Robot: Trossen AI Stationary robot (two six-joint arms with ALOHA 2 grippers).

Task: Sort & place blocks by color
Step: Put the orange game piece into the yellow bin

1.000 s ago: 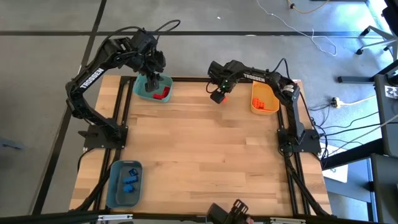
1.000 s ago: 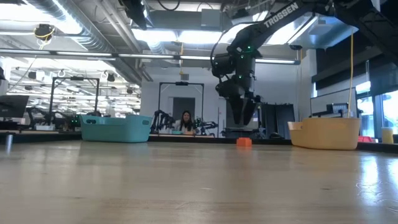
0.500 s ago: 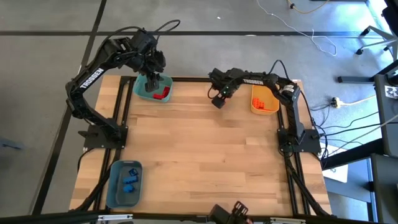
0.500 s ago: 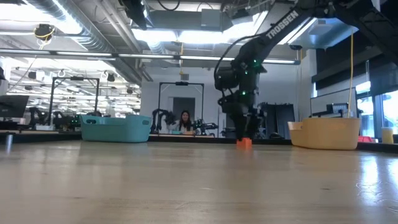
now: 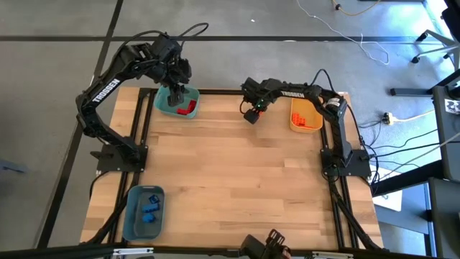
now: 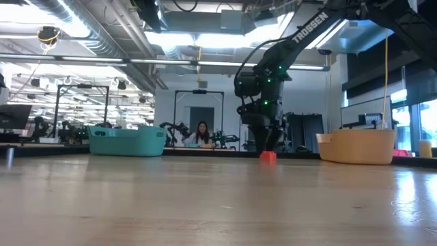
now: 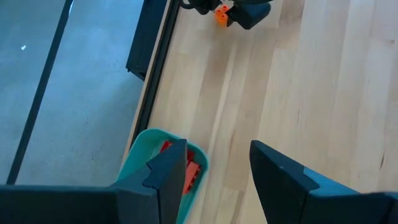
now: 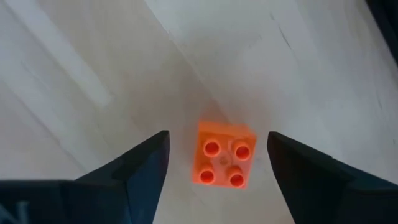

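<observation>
Risk is sitting in the alignment: your right tool [image 8: 217, 165] is hanging wide open around the orange block [image 8: 225, 163], one finger [image 8: 140, 167] on each side and neither touching. The block is lying studs-up on the desk [image 5: 237, 173], between the teal bin [image 5: 175, 108] and the yellow-orange bin [image 5: 296, 122], turned slightly askew to the fingers. You are looking at a nearly square piece with no clear long axis. Closing on its corners could twist it or pop it free, in my judgement. Your left tool [image 7: 214, 168] is waiting over the teal bin, partly open and holding nothing.
</observation>
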